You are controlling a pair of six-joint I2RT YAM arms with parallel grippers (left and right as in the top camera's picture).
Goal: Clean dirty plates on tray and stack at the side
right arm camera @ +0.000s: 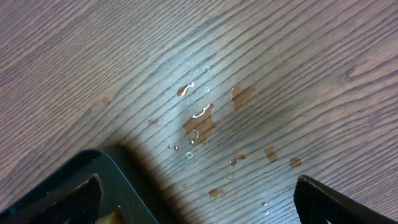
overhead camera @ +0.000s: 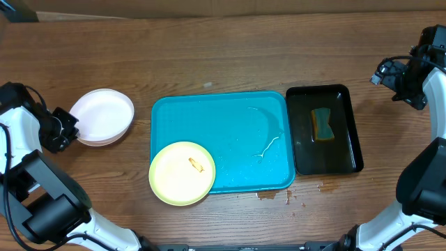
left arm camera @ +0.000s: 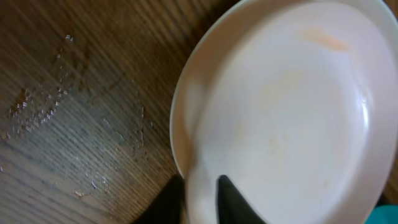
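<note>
A: Closest to the lens in the left wrist view: two dark fingers (left arm camera: 233, 202) of the left gripper (left arm camera: 200, 196), astride the near rim of the top white plate (left arm camera: 292, 118). Clamped or slack?

B: Cannot tell. Close on both sides of the rim, barely parted. No clear gap, no clear squeeze either.

A: Whereabouts of that plate?

B: On the table (overhead camera: 223, 56), left of the turquoise tray (overhead camera: 223, 125) and apart from it, topping a white stack (overhead camera: 103, 115), seemingly two deep. Faint orange streak (left arm camera: 326, 40) near the far rim.

A: Step in hand, then?

B: Probably setting a wiped plate down at the side. Left to do: the yellow plate (overhead camera: 182, 173), at the tray's front-left corner, overhanging the rim, with a small orange smear (overhead camera: 195, 164) near the middle.

A: Right gripper (right arm camera: 199, 186)?

B: Spread wide, empty, above wet wood beside the black tray (overhead camera: 345, 150). Sponge (overhead camera: 322, 123) lying inside that tray, untouched.

A: Next move?

B: Likely: let go cleanly, lift away without dragging the stack. Then fetch the sponge, steady the yellow plate, scrub the smear. Worth watching: water on the turquoise tray, possibly a slippery rim.
</note>
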